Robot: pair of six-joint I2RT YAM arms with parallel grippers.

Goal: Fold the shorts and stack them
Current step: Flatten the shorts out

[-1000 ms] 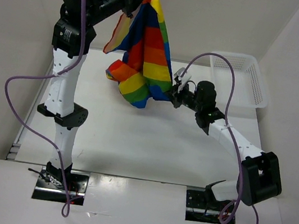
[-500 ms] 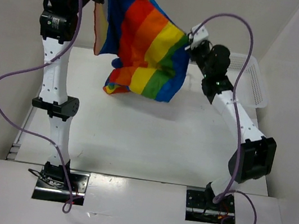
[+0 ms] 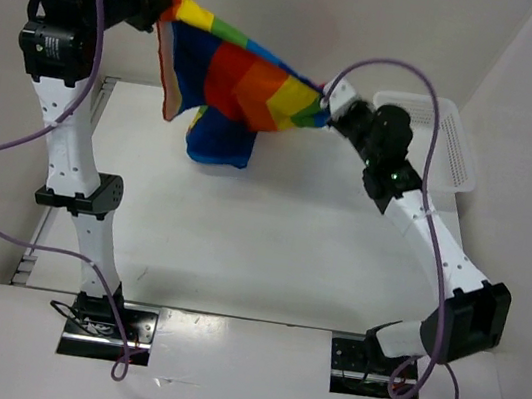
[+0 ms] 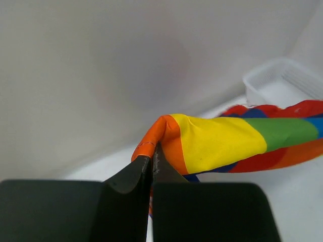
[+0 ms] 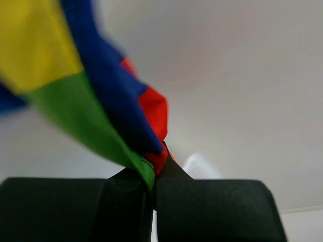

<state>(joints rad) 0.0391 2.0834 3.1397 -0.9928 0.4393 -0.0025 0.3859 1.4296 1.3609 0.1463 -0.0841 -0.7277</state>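
Top: your shorts (image 3: 254,81) hang stretched in the air, left of the basket (image 3: 448,152), with a blue fold drooping below | Left wrist: your left gripper (image 4: 151,159) is pinched tight on their orange corner | Right wrist: your right gripper (image 5: 153,174) is clamped on a red-green edge

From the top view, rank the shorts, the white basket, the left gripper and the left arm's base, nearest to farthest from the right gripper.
1. shorts: clamped in the right gripper, stretching away to its left.
2. white basket: just to its right, at the table's far right corner.
3. left gripper: far left, raised, holding the other end of the shorts.
4. left arm's base: near left table edge.
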